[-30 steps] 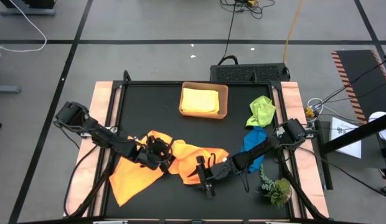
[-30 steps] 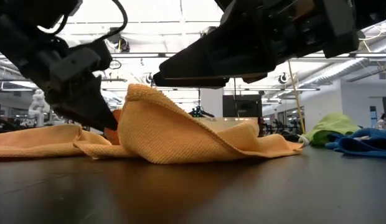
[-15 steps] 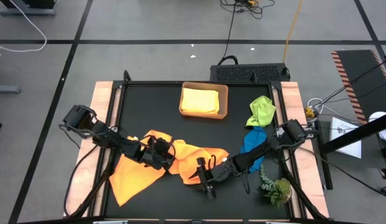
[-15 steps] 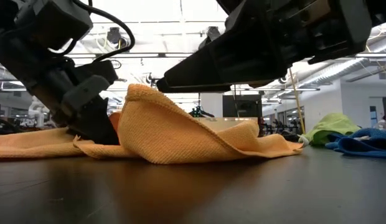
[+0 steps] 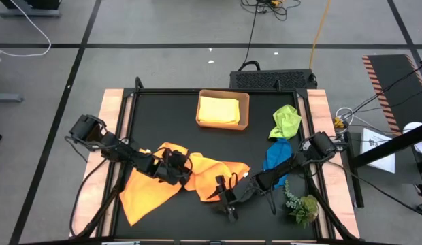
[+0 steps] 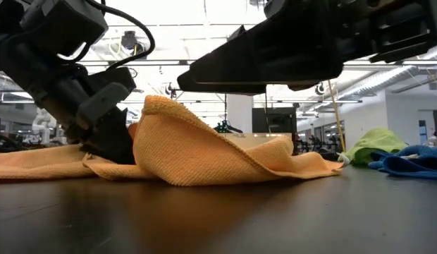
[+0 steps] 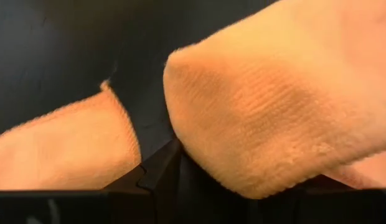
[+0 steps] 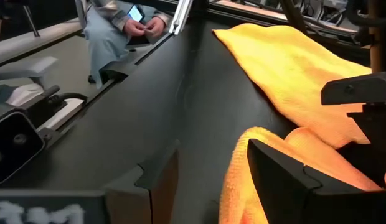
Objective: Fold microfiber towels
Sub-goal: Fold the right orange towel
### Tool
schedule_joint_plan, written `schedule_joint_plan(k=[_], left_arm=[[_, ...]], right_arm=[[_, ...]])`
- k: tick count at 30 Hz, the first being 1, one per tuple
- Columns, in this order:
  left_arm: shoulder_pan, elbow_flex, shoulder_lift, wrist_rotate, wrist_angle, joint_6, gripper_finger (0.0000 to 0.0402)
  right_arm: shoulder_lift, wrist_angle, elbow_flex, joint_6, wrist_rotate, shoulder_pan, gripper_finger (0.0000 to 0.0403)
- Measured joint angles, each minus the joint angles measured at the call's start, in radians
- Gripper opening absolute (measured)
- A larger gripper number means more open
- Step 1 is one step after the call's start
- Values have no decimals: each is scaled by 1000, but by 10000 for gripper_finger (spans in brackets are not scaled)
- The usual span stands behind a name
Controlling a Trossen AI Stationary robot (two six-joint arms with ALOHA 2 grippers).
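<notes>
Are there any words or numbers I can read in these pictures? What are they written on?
No words or numbers can be read.
White marks on the right gripper body, seen in the right wrist view: cut off, unreadable.
White paper beside the table, in the high view: print too small.
The orange towel has no label showing.

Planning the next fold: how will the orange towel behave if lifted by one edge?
Probably floppy: the orange towel already slumps in soft humps and folds over itself. Likely light, since a raised fold stands unsupported. Its nubby weave should grip rather than slip where the left gripper meets it.
</notes>
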Motion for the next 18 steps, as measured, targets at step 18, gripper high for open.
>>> schedule_joint_plan(k=[18], left_arm=[[5,0,0,-8,51,48,179]], right_arm=[[102,106,0,51,29,-15,183]])
